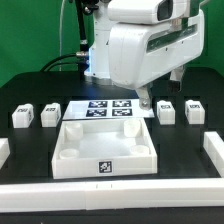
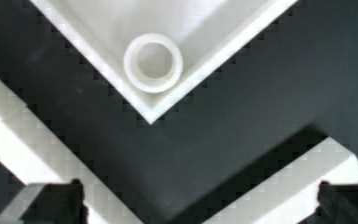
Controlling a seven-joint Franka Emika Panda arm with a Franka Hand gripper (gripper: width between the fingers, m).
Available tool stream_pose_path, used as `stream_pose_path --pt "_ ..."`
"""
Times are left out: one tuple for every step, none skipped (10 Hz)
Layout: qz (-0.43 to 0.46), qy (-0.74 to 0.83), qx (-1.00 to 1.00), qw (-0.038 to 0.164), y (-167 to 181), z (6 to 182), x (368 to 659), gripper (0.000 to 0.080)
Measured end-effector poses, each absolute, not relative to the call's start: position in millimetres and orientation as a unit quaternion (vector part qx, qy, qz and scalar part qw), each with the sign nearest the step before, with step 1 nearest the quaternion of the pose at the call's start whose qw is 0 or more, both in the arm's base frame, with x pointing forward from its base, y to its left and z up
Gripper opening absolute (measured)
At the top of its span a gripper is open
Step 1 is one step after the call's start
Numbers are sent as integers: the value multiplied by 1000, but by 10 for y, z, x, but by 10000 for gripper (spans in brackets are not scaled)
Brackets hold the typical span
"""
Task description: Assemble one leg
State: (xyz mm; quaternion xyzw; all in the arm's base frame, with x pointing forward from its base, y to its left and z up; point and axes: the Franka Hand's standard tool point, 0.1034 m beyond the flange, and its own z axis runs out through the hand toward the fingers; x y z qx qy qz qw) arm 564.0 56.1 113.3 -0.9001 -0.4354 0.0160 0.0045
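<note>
Leg (image 1: 167,112) stands on the counter (image 1: 30,140) at the exterior view's right of the marker board (image 1: 105,108), tag face up. A second leg (image 1: 194,110) is just beside it. A third leg (image 1: 22,116) and a fourth leg (image 1: 49,116) sit as a pair on the exterior view's left. None is held and none is in the tray (image 1: 75,168).

Claw (image 2: 194,203) is spread and empty. The wrist view shows both fingertips (image 2: 43,205) wide apart with only dark counter and parts of two white strips between them. Ahead of them is a tray corner and its round socket (image 2: 153,60). In the exterior view a claw finger shows below the arm body, well above the counter.

Likely failure points:
- The legs sit in tight pairs, so a wide claw coming down on one could nudge or topple its neighbour.
- The leg is small and blocky, so an off-centre pinch would probably tilt it or squirt it out.
- A low traverse from the tray corner toward the leg could clip the raised rim.
- At insertion, a tilted or offset leg would likely catch on the socket edge and shove the tray rather than seat; whether the tray is fixed can't be told.
</note>
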Motion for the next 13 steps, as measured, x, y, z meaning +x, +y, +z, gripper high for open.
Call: stream_pose_path --pt "17 -435 -900 5 561 1124 5636 650" --pt "17 -435 -900 5 561 1124 5636 650" --pt "17 -435 -900 5 561 1124 5636 650" --pt "17 -435 -900 5 561 1124 5636 650" --pt "17 -435 -900 5 561 1123 5636 650" --pt "17 -435 -900 5 561 1123 5636 650" --pt "17 -435 -900 5 561 1122 5636 650" --pt "17 -435 -900 5 561 1122 5635 650" --pt "17 -435 -900 5 561 1121 5635 650" --pt "17 -435 -900 5 561 1121 5635 650" --pt "17 -435 -900 5 561 1120 5635 650" --pt "17 -439 -898 5 561 1119 5634 650" --pt "17 -451 -892 5 560 1118 5634 650"
